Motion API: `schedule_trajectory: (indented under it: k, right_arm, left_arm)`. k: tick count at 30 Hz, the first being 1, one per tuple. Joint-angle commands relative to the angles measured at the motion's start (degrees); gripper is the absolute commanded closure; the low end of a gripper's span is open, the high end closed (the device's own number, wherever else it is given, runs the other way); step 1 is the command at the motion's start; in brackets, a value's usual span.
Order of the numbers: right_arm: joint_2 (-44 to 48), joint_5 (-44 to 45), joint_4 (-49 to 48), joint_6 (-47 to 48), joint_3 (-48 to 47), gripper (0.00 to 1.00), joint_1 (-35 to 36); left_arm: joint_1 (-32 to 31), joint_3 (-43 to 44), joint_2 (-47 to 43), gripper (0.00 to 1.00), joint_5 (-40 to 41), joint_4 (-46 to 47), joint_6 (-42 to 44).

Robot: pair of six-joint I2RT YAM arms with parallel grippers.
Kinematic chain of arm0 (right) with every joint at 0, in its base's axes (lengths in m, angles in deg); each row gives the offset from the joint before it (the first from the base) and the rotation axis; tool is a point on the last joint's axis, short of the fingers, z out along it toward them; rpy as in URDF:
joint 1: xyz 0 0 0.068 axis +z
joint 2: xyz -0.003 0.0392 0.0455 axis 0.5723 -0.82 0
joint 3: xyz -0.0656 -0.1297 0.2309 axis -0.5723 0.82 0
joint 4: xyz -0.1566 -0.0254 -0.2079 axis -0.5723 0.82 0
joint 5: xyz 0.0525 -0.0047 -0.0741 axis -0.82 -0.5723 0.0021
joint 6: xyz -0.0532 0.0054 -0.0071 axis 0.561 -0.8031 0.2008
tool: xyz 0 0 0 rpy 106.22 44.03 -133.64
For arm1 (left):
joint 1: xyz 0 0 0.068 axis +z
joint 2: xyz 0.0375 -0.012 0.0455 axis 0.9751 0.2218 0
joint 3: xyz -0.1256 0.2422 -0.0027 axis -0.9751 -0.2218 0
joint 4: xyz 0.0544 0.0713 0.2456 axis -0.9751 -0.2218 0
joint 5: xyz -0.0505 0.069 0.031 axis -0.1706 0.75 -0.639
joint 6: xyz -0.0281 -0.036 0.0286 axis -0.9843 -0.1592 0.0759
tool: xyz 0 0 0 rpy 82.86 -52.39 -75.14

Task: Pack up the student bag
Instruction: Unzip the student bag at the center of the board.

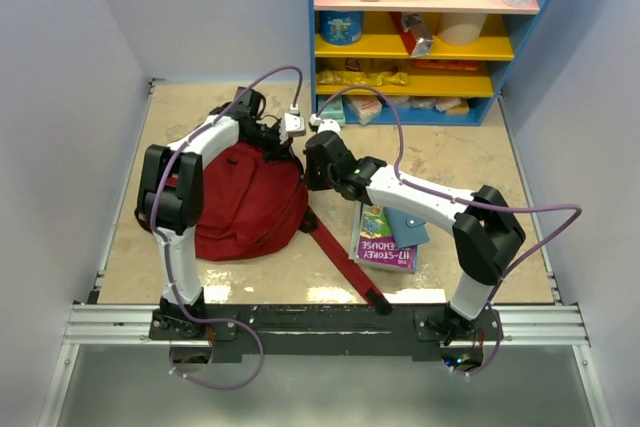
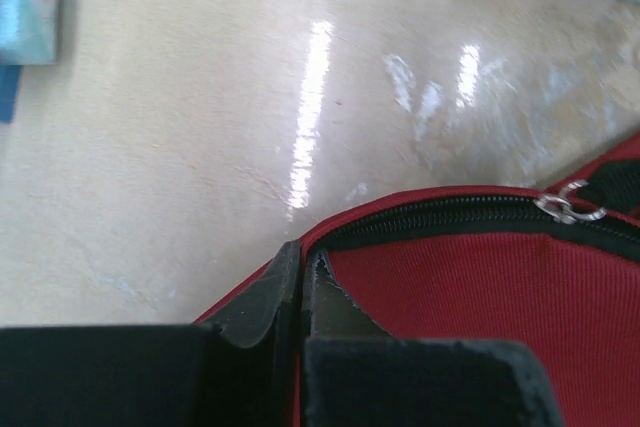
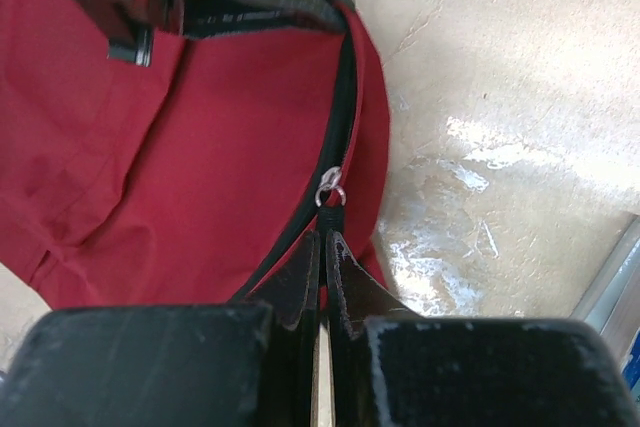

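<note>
The student bag point(image 1: 245, 202), a dark-red backpack, lies on the table left of centre, its long red strap point(image 1: 340, 262) trailing toward the front edge. My left gripper point(image 1: 270, 134) is at the bag's far top edge. In the left wrist view it point(image 2: 300, 259) is shut on the red rim of the bag point(image 2: 470, 297) beside the black zipper point(image 2: 450, 215). My right gripper point(image 1: 312, 169) is at the bag's right side. In the right wrist view it point(image 3: 327, 234) is shut on the black pull tab hanging from the silver zipper slider point(image 3: 331, 187) of the bag point(image 3: 180, 167).
A stack of books point(image 1: 385, 237) lies right of the bag under my right arm. A blue and yellow shelf point(image 1: 420, 37) with packets, a cup and bottles stands at the back. A pale blue box point(image 2: 25, 2) lies on the shelf's bottom board. Walls close both sides.
</note>
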Motion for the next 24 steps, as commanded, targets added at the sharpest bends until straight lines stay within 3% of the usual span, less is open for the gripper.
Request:
schedule_trajectory:
  k: [1,8,24]
  right_arm:
    - [1.1,1.1,0.3,-0.5,-2.1,1.0,0.0]
    - [1.4,0.3,0.5,-1.1,-3.0,1.0,0.4]
    - [-0.3,1.4,1.4,-4.7,-4.7,1.0,10.7]
  left_arm:
    - [-0.7,0.9,-2.8,1.0,3.5,17.5,-14.8]
    - [-1.6,-0.6,-3.3,1.0,11.4,24.0,-25.7]
    - [-2.2,-4.6,-4.7,1.0,19.5,31.4,-30.3]
